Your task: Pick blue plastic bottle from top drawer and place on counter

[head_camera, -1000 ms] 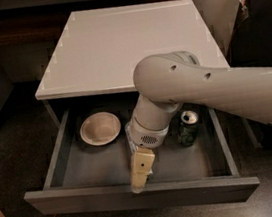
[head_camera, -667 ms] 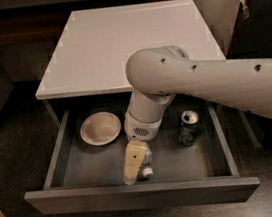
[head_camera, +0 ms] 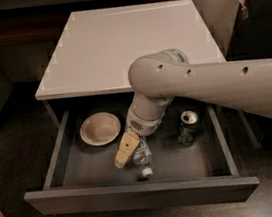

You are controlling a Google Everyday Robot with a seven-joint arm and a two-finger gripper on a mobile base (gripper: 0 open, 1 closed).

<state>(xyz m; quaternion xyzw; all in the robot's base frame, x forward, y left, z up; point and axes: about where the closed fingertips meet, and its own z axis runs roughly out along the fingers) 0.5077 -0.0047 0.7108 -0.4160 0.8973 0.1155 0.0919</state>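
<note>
Top drawer (head_camera: 138, 196) pulled out. Blue plastic bottle (head_camera: 142, 159) lies on drawer floor, lower centre of frame, cap toward front. Claw (head_camera: 127, 149) low in drawer, at bottle's left side; spread or pinching, cannot tell. Lift and placing on counter (head_camera: 126, 41) not yet done.

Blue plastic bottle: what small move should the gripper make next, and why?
Probably nudge the gripper toward the green can, centring it over the blue plastic bottle: the bottle lies on its side in the top drawer, just beside the gripper.

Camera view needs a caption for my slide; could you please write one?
Gripper in the open drawer beside the lying bottle, bowl and can nearby.
</note>
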